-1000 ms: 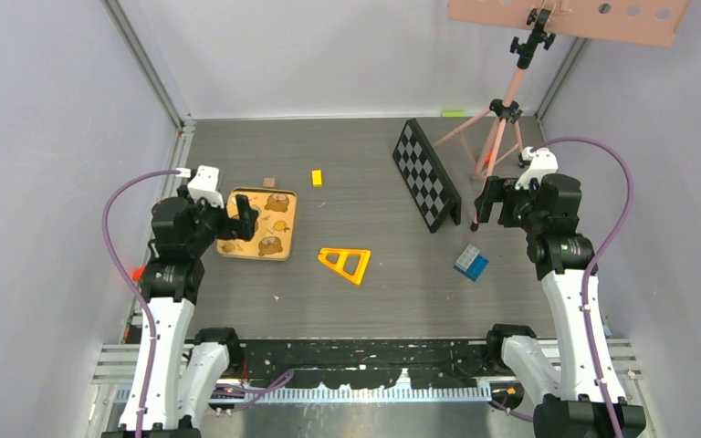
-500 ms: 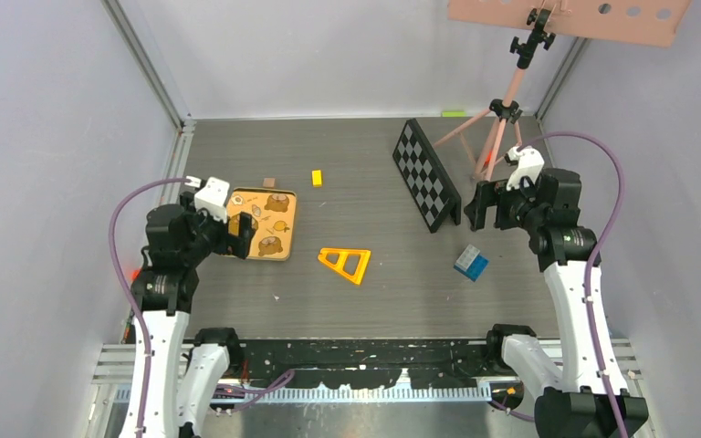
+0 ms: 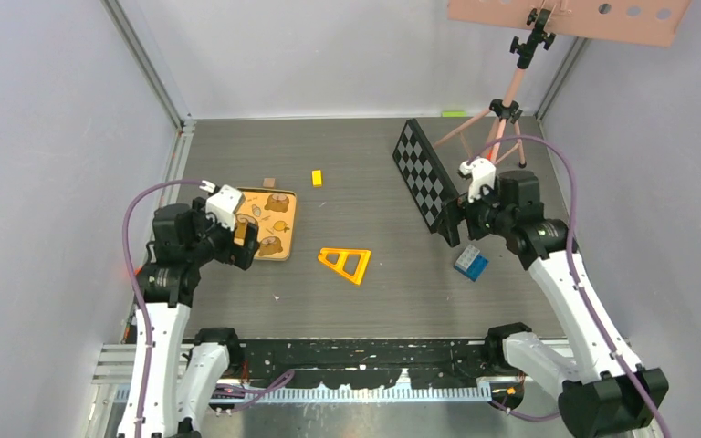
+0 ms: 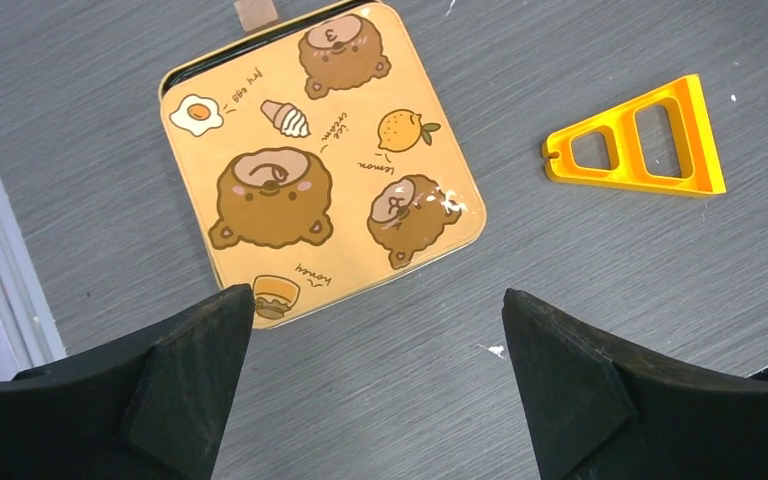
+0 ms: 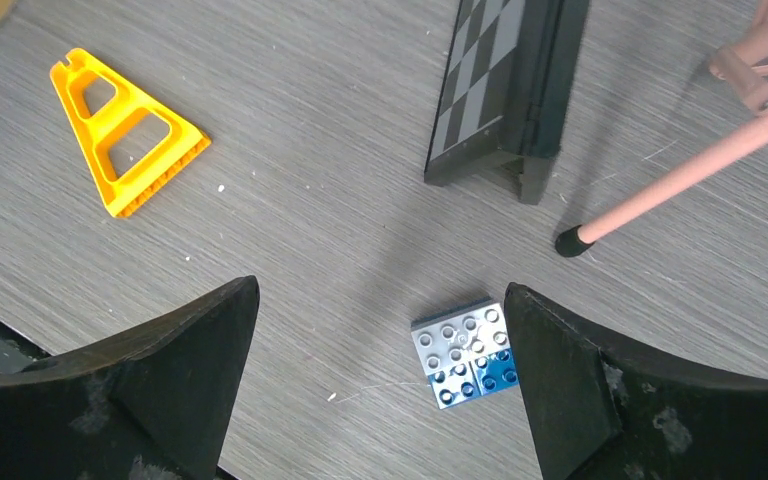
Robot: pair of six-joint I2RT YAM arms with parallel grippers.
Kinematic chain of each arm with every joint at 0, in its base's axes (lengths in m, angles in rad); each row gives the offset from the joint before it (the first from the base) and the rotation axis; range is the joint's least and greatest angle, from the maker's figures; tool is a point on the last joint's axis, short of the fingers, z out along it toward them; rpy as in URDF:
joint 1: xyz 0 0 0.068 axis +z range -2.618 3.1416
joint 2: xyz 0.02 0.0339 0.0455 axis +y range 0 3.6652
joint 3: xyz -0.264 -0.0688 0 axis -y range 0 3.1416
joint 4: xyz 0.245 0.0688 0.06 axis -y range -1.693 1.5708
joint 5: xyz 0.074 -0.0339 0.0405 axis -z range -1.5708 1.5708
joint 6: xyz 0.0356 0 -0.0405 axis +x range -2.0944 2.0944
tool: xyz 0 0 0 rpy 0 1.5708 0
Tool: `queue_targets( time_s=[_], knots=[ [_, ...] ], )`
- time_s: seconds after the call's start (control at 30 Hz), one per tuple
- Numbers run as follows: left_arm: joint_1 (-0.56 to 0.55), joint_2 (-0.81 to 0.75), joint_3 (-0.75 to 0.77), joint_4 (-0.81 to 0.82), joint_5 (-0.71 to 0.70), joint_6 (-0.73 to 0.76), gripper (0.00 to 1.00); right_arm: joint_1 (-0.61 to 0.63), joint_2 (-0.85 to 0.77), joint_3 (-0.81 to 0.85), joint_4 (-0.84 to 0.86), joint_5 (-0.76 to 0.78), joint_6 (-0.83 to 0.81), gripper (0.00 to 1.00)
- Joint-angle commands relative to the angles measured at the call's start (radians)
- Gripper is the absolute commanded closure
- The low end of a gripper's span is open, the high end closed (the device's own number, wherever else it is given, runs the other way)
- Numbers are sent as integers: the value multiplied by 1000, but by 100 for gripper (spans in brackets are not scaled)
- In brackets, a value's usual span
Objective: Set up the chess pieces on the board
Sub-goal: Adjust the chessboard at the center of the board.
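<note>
Now, board (image 3: 427,178) place: far right of your worktop (image 3: 374,274).
board axis: far-left to near-right, tilted up on its long edge.
board look: folded, black-and-white checks, black rim.
left hand (image 4: 375,330): fingers spread, above gold tin (image 4: 320,160).
right hand (image 5: 380,320): fingers spread, by board's near end, above blue brick (image 5: 465,350).

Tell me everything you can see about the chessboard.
The chessboard is a thin dark panel of black and white checks inside a narrow black border. It seems folded, and it is not lying flat: it stands tilted on one long edge on the grey table, at the far right, checks facing left. No pieces are on it. The right gripper hovers open by its near end, not touching it.
</note>
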Motion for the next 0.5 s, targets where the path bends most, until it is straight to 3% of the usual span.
queue_targets(
  time_s=[0.0,0.23,0.47],
  knots=[
    [-5,27,-17,56,53,53,2,96,57,54,60,200,2,0],
    [-19,16,-105,9,-11,317,2,114,90,12,47,184,-5,0],
    [-23,24,-130,-5,13,383,2,114,89,-92,186,268,66,0]
  ],
)
